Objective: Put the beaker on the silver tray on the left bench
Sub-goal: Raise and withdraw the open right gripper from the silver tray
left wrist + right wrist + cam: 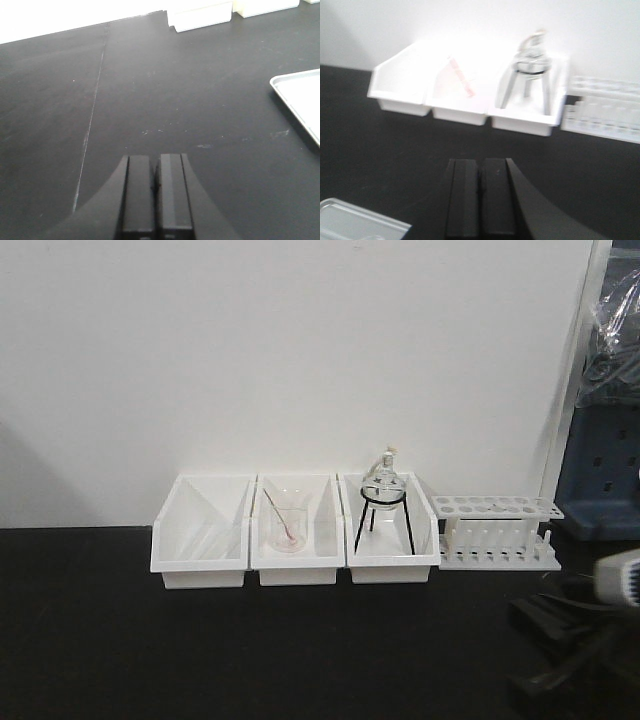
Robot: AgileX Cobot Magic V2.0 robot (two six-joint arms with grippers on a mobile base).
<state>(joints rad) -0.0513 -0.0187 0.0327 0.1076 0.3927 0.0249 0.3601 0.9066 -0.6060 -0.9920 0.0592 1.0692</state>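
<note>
Black counter (200,660), matte, spans the full width of the front view and runs back to a white wall (300,350). Wide bare stretch from the near edge up to the bins.

Three white bins (295,530) sit side by side, touching, along the counter's back edge against the wall. Left bin holds nothing I can see. Middle bin holds a clear beaker (287,523) with a thin red-tipped rod leaning in it. Right bin holds a round glass flask (383,480) on a black tripod stand (384,520).

White test-tube rack (495,532) just right of the bins, same back edge.

Tray (302,100) shows at the right edge of the left wrist view, flat on the counter, pale; a corner of a tray (355,222) also sits at the bottom left of the right wrist view.

Small flared-rim beaker: not visible in any view, can't say where it is.

Left gripper (156,192): fingers pressed together, nothing between them, over bare counter near a thin seam line.

Right gripper (480,197): fingers together, holding nothing, facing the bins with open counter between. Right wrist view is blurred. Dark arm hardware at the front view's bottom right corner.
</note>
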